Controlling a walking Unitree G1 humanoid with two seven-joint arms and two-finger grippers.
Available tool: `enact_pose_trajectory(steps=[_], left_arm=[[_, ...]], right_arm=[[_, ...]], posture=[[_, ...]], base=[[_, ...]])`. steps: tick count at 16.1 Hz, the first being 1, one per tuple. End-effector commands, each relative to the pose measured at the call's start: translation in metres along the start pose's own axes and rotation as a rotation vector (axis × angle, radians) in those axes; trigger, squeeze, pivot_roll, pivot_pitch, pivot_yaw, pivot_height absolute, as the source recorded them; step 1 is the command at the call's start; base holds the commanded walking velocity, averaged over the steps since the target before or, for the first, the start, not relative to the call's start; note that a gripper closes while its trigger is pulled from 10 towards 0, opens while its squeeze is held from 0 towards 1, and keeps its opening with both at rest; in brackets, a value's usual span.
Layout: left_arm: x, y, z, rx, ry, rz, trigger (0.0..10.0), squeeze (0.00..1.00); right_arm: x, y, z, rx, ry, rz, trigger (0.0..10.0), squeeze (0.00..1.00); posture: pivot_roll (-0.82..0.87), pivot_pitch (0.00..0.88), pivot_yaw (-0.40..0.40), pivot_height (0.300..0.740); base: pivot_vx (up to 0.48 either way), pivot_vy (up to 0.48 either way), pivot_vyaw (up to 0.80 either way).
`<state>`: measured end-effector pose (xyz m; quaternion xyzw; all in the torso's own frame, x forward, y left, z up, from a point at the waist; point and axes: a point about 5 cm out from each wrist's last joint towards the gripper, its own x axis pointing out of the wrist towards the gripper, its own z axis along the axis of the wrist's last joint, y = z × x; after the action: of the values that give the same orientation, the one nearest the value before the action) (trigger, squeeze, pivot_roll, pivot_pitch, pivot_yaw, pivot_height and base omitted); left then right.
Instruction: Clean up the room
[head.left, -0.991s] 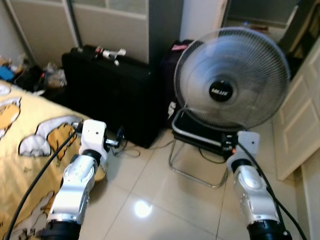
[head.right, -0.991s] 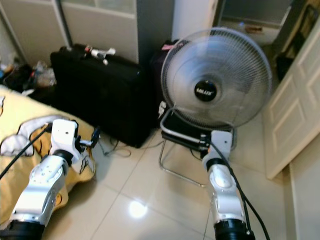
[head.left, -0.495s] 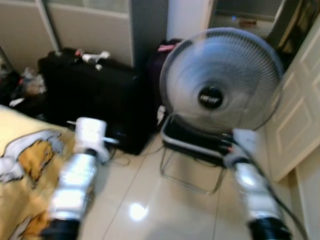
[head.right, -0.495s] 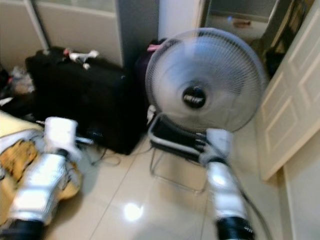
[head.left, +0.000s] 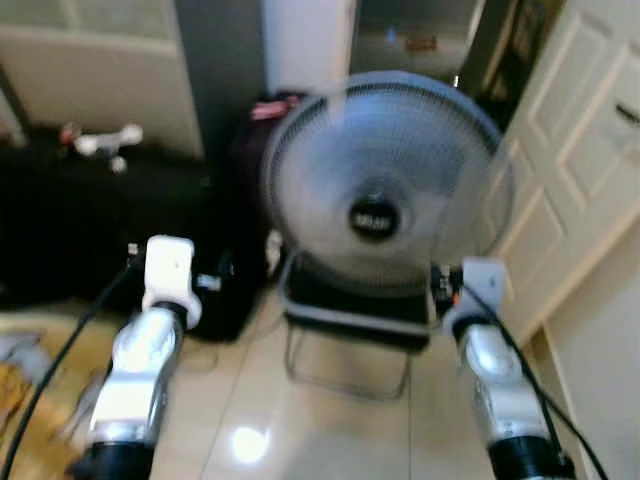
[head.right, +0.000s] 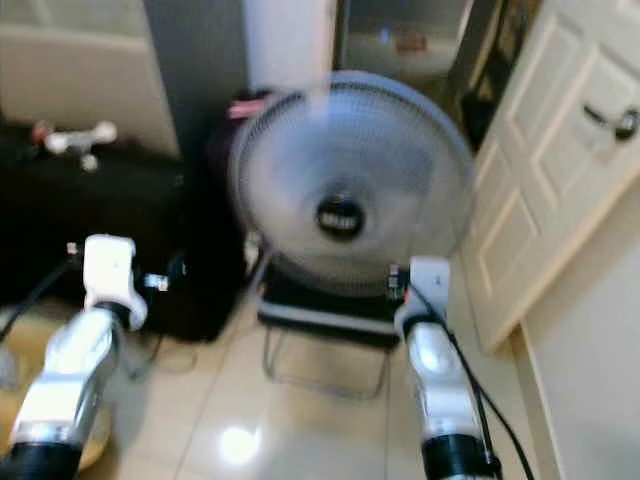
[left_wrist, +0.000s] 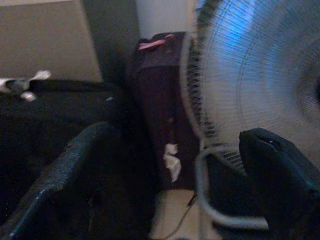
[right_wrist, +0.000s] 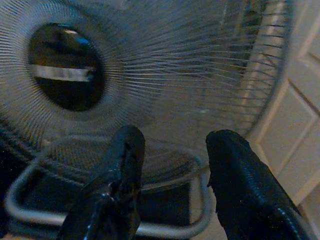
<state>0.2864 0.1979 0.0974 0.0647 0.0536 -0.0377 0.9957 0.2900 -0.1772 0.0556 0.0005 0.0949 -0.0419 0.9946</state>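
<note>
One round grey fan (head.left: 378, 190) with a black hub stands dead ahead of both arms, head views blurred; it sits on a black box with a metal tube frame (head.left: 350, 330) on the glossy tile floor (head.left: 330, 440). Right gripper (right_wrist: 172, 165) is raised just in front of the fan's lower grille, its two black fingers (right_wrist: 122, 165) spread with a clear gap, gripping nothing, the grille wires and hub showing past them. Left gripper (left_wrist: 170, 165) is held up off the fan's left edge, fingers (left_wrist: 80, 165) wide apart and empty; between them shows a dark purple suitcase (left_wrist: 160, 100) with a pink tag, standing behind the fan's rim. Beyond the left gripper and further out to its left is a big black case (head.left: 90, 230) with a small white object (head.left: 100, 145) lying on top. A dark cable (head.left: 200, 350) trails on the floor near that case. To the right of the right gripper is a white panelled door (head.right: 560, 170) with a lever handle (head.right: 615, 120). Behind the fan, a grey wall panel and white post (head.left: 305, 45); the dim doorway beyond is too blurred to read.
</note>
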Motion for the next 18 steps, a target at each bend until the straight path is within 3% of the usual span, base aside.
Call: enact_pose_trajectory(steps=[1, 5, 9, 18], left_arm=[[0.001, -0.005, 0.002, 0.003, -0.003, -0.018, 10.0, 0.18], [0.001, -0.005, 0.0, 0.003, -0.002, -0.025, 10.0, 0.18], [-0.002, -0.004, -0.003, 0.034, 0.007, -0.04, 10.0, 0.16], [-0.002, -0.004, -0.003, 0.034, 0.007, -0.04, 10.0, 0.16]], right_arm=[[0.0, -0.008, 0.001, -0.004, -0.006, -0.028, 10.0, 0.0], [0.0, -0.006, -0.001, 0.013, 0.004, -0.019, 10.0, 0.0], [0.0, 0.002, -0.002, 0.032, 0.013, 0.037, 10.0, 0.0], [0.0, 0.002, -0.002, 0.032, 0.013, 0.037, 10.0, 0.0]], posture=[[-0.02, 0.0, -0.014, 0.74], [-0.02, 0.0, -0.014, 0.74], [-0.01, 0.0, -0.016, 0.74], [-0.01, 0.0, -0.016, 0.74]], base=[[0.364, 0.0, 0.0], [0.364, 0.0, -0.8], [0.086, 0.0, 0.0], [0.0, 0.0, 0.0]])
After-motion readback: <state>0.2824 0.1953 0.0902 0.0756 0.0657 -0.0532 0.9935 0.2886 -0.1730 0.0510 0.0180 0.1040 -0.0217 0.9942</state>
